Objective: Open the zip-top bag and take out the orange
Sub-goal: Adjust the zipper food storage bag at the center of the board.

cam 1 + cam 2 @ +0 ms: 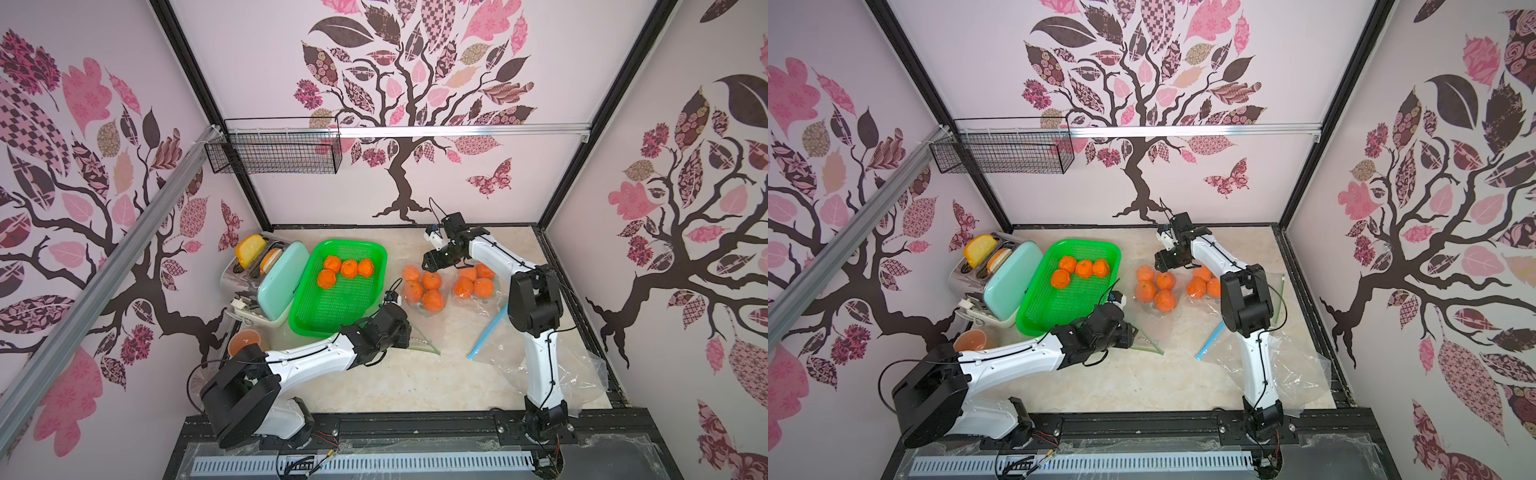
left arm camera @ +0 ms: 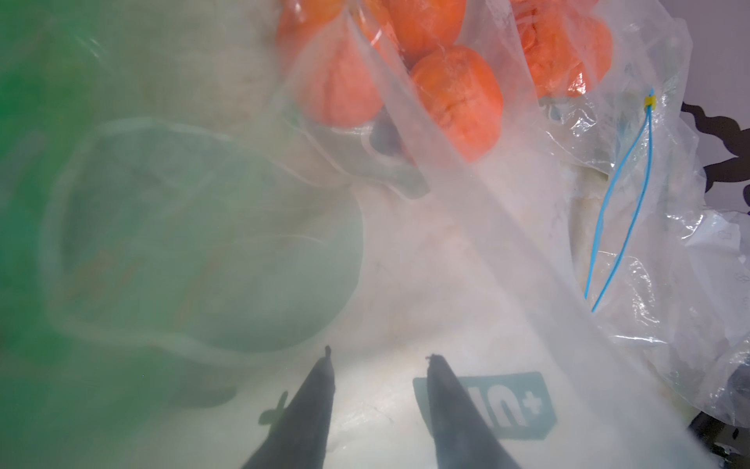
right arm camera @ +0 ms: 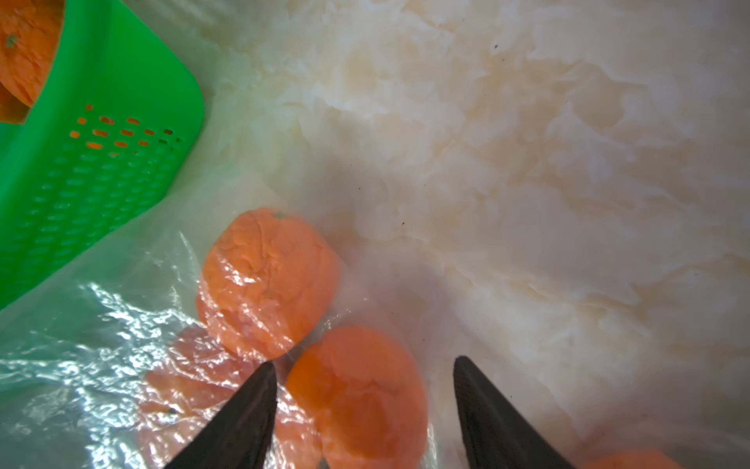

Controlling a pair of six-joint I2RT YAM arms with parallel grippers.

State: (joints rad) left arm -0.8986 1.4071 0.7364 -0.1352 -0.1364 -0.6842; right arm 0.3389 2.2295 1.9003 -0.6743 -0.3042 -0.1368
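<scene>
Right claw (image 3: 364, 363) hangs released, jaws spread wide and grasping nothing, above the oranges in the zip-top bag (image 1: 424, 318). One orange (image 3: 361, 394) lies under the gap between its black fingers (image 3: 243, 418); whether either finger touches it cannot be told. The left claw (image 2: 381, 359) is released too, its two fingers apart and low over the surface (image 1: 395, 386), just beside the bag's green zip edge (image 1: 424, 348). Clear film hazes that arm's wrist view. The bag lies at the middle of the surface, with four oranges bunched at its end nearer the far edge and its zip edge turned toward the near edge. A second clear bag (image 1: 482, 309) with four oranges lies just beside it, toward the right edge, and its blue zip strip (image 1: 486, 332) slants toward the near edge. On the other side, toward the left edge, a green basket (image 1: 336, 307) holds four more oranges, and a toaster (image 1: 249, 270) stands in the far left corner.
</scene>
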